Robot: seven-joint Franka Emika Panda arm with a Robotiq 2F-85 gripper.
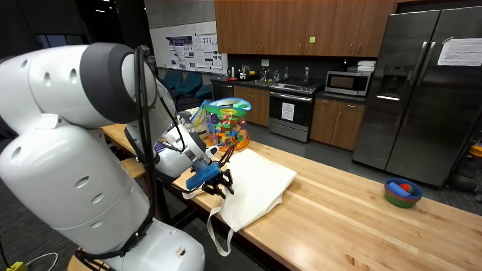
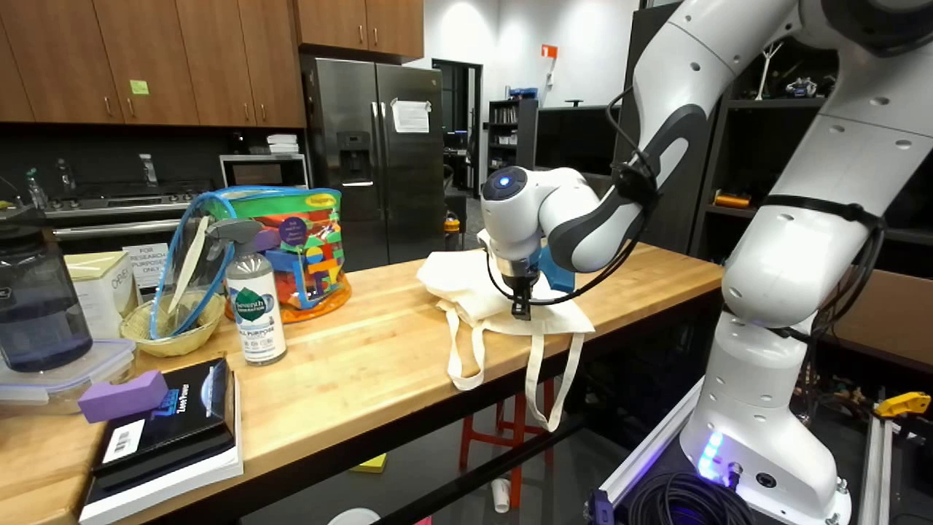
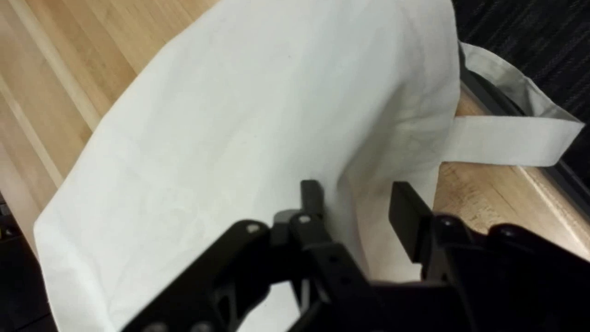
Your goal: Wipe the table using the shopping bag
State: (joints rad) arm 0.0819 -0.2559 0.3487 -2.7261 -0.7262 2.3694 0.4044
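long pale wooden table (image 1: 361, 222) with kitchen cabinets (image 1: 301, 28) behind; going by the task, probably at the grabbing step, ahead of any wiping

gripper (image 3: 358, 198) low over the white cloth bag (image 3: 221, 138), with fingers (image 3: 410, 221) spread and a fold of cloth between them in the wrist view; no clear pinch to see, and no way to tell whether both tips touch

now close slowly and evenly on that fold; gather a thick ridge rather than a thin pucker, likely to slip out at the first pull; reach low enough to catch plenty, but without grinding on the wood; once snug, tug gently to test the hold

around the fingers, mind the rest of the bag: limp, spread on the table near its edge, with handles (image 3: 502, 140) hanging over that edge in both exterior views; probably best to draw them up onto the wood first, to avoid a snag below; then press lightly and slide in long strokes along the planks, easing off at any sign of bunching

farther out, leave room for the bag of toy blocks (image 1: 228, 130) and the spray bottle (image 2: 255, 313) at one end; toward the stacked bowls (image 1: 401, 202), well apart from the cloth, stop each stroke short
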